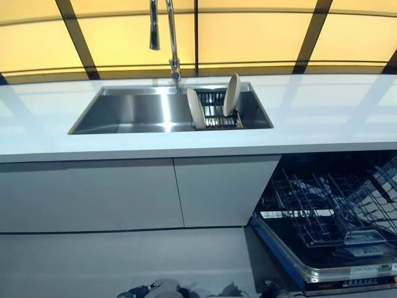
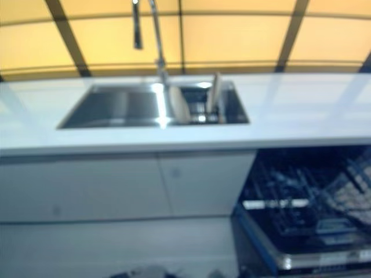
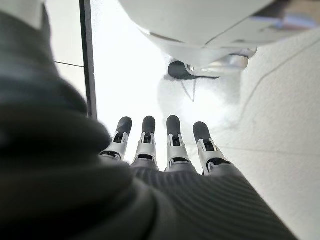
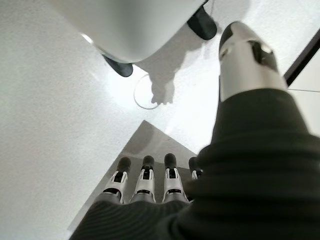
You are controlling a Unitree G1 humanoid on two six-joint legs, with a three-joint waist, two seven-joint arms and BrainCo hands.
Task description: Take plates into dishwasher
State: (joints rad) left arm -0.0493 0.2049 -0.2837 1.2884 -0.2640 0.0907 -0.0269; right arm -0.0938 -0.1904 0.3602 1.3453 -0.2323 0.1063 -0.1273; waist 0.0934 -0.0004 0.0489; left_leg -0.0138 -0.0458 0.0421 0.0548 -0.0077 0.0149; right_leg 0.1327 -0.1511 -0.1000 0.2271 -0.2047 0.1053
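Nearest to me is the pale floor [image 1: 93, 267], bare in front of the cabinets. My left hand [image 3: 160, 145] hangs low over it, fingers straight and relaxed, holding nothing. My right hand [image 4: 150, 180] hangs the same way, fingers straight with the thumb [image 4: 245, 60] standing apart, also empty.

To my near right the dishwasher [image 1: 329, 273] stands open, its door down and its wire rack [image 1: 322, 205] drawn out over it. The rack reaches out past the cabinet fronts [image 1: 136, 192] into the floor space on that side.

Beyond the cabinet fronts runs the white counter [image 1: 322, 112], its near edge straight across the scene. Set into it is the steel sink [image 1: 130, 112], with the faucet [image 1: 170, 37] rising at its far rim. The sink's left part is open; its right part holds a dark drying rack [image 1: 214, 108].

Two plates stand on edge in that rack: the near plate [image 1: 196, 108] at its left side, leaning, and the far plate [image 1: 232, 94] toward its right far corner, upright. They are well apart from both my hands and up left of the dishwasher.
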